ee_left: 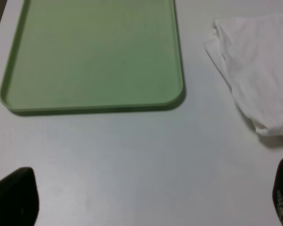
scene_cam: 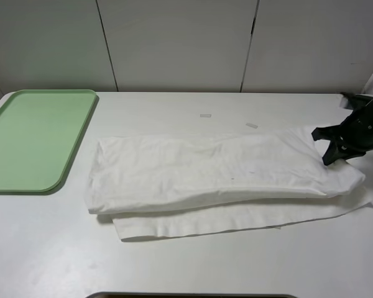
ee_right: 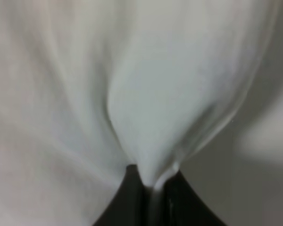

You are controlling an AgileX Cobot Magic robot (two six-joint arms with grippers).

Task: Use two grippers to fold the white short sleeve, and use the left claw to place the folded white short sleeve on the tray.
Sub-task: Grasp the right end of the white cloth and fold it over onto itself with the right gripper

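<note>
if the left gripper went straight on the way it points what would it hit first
The open left gripper would probably meet the green tray first; depth is unclear.

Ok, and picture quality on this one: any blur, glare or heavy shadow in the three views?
Exterior high: sharp, evenly lit, no glare, only a thin shadow under the white T-shirt. Left wrist: mildly soft; the green tray reads fine, the fingertips of the left gripper are dark blurs. Right wrist: out of focus, the T-shirt filling the frame, pinched in the right gripper.
</note>
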